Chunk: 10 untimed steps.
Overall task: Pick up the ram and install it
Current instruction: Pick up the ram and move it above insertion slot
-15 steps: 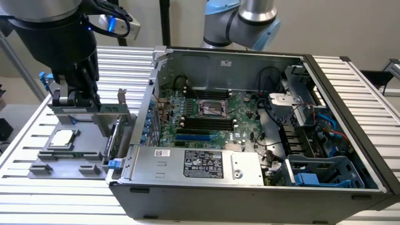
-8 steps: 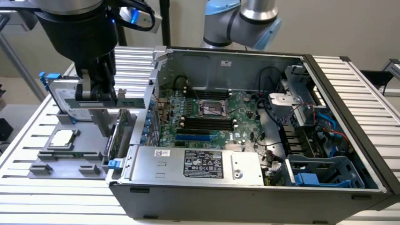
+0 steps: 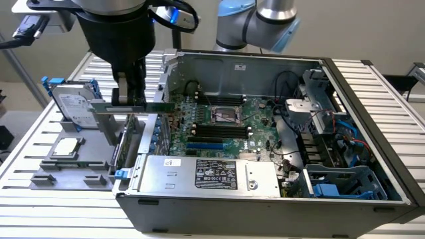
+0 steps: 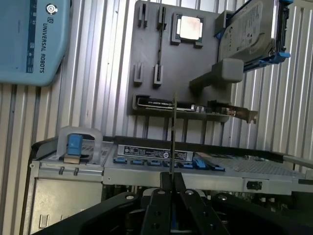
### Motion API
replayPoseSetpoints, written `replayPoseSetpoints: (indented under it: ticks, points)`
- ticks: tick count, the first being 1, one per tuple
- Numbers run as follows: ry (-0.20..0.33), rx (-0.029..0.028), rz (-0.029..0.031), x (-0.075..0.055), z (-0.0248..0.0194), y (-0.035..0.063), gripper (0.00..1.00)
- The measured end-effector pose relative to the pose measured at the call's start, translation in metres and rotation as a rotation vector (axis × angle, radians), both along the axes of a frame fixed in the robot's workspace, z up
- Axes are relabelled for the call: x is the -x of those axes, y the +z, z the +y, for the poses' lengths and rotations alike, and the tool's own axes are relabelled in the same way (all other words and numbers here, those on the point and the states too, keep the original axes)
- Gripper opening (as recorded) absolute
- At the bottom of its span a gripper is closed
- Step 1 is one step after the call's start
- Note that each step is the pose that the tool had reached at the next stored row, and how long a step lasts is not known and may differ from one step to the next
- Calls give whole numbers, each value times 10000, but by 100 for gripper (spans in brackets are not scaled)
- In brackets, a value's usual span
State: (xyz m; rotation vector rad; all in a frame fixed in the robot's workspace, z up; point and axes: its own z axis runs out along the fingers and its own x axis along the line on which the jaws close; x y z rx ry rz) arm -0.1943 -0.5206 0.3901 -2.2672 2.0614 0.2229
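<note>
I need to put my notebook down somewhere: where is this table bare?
Bare slats lie at the exterior view's right of the case, and on the camera's side of the grey holder. Crowded: the holder with its drive, the case's inside, and above their shared edge, where the gripper holds the ram.

One ram [image 3: 159, 106], one hard drive [image 3: 74, 107], one processor [image 3: 66, 147], one case [image 3: 265, 216].
</note>
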Motion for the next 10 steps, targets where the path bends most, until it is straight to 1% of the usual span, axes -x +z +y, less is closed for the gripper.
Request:
replayPoseSetpoints:
  ticks: [5, 10]
  points:
    - [-1, -36, 31, -226, 1, 1, 14]
    - [0, -40, 61, -452, 9, 1, 14]
